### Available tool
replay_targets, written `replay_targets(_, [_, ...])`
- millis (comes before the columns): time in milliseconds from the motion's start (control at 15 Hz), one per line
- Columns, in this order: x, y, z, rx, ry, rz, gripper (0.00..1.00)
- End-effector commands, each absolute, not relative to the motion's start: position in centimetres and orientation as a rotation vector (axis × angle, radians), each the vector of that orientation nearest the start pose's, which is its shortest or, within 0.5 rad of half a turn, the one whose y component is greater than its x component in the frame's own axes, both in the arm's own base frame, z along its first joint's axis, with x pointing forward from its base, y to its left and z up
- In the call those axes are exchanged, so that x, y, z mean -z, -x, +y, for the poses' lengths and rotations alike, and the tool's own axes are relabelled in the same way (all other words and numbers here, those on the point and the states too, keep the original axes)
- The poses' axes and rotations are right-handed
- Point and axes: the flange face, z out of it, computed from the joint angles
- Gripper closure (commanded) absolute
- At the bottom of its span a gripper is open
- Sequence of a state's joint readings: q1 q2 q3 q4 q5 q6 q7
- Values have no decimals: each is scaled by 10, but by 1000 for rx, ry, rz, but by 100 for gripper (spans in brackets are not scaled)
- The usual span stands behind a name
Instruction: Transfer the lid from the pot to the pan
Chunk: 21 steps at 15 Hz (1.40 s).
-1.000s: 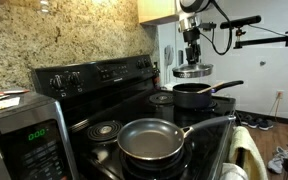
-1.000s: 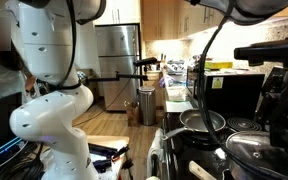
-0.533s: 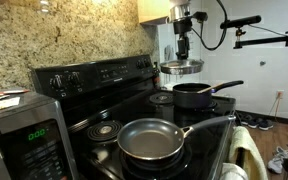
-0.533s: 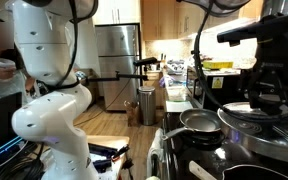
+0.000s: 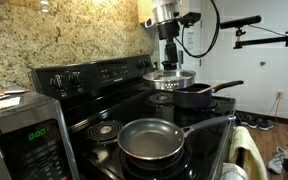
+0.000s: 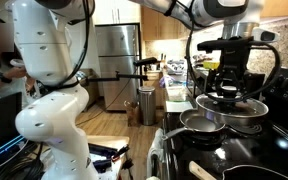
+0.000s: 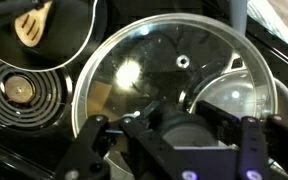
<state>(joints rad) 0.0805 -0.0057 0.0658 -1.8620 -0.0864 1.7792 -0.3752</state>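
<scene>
**Claw (image 5: pixel 169 63) grips lid (image 5: pixel 170 76) in mid-air**

Your claw is clamped on the lid's knob (image 7: pixel 189 131), fingers either side of it; lid hangs level at upper middle of the exterior frame, clear of the pot (image 5: pixel 192 96) at its lower right; pan (image 5: pixel 151 140) sits at lower centre, uncovered, well apart.

A speckled brown granite backsplash (image 5: pixel 74 35) rises behind the black coil-burner stove (image 5: pixel 94 76), a silver microwave (image 5: pixel 19 132) stands beside it, and pale wooden cabinets (image 6: pixel 124 12) hang above a stainless steel refrigerator (image 6: pixel 117 62) and a wooden floor (image 6: pixel 109 141).
</scene>
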Motion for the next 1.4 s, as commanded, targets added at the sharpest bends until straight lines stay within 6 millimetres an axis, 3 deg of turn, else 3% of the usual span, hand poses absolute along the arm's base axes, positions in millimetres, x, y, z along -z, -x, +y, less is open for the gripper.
replay_targets(0, [-506,-529,103,-117,3015,-1038,84])
replay_targets(400, [-488,-495,157,-113,2875,-1244,84])
replay_targets(467, [-478,-513,154,-182,2925,-1186,84])
replay_targets(533, [-475,-510,159,-188,2917,-1198,59])
replay_targets(733, [-469,-512,156,-208,2917,-1188,59])
replay_targets(800, [-467,-512,154,-212,2918,-1183,84])
replay_targets(933, [-462,-512,155,-196,2919,-1194,84])
replay_targets(1333, [-436,-522,186,-151,2850,-1316,84])
